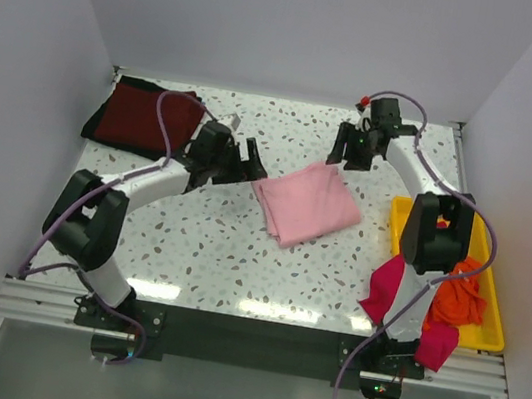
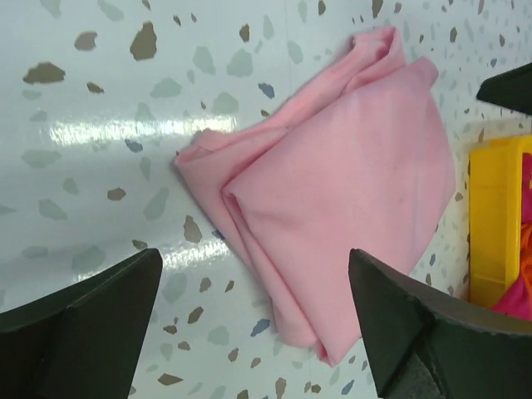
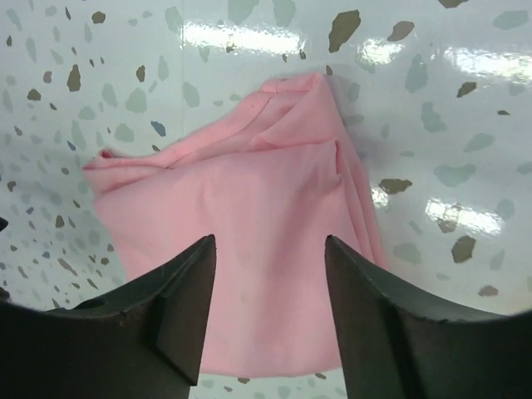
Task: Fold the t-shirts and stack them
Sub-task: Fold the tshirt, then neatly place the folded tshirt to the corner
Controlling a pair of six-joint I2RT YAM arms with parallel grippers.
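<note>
Since the folded pale pink cotton t-shirt point(image 1: 306, 203) lies between the wide-open left gripper point(image 1: 255, 160) and half-open right gripper point(image 1: 345, 158), all layers should be pinched together.

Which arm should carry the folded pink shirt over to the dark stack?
Probably left. The left gripper hangs open beside the pink shirt, and the dark stack lies on its side; the right gripper is farther from it.
</note>
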